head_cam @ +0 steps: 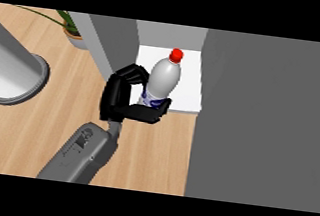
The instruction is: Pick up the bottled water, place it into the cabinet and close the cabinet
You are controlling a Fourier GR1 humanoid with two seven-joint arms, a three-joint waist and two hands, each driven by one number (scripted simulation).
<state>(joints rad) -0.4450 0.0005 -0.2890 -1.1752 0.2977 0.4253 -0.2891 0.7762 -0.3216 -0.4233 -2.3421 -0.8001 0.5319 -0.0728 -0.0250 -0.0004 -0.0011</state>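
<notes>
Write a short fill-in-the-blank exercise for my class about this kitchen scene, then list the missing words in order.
1. The bottle has a ____ cap.
2. The hand is curled round the ____.
3. The bottle is held over the cabinet's ____ shelf.
4. The floor looks made of ____.

Missing words: red; bottle; white; wood

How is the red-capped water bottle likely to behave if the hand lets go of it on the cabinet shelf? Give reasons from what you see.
The bottle is tall and narrow, so it would probably tip easily if nudged. Its round, smooth body suggests it could roll once on its side and may be slippery. The hand curls round its lower part, near the edge of the white shelf.
</notes>
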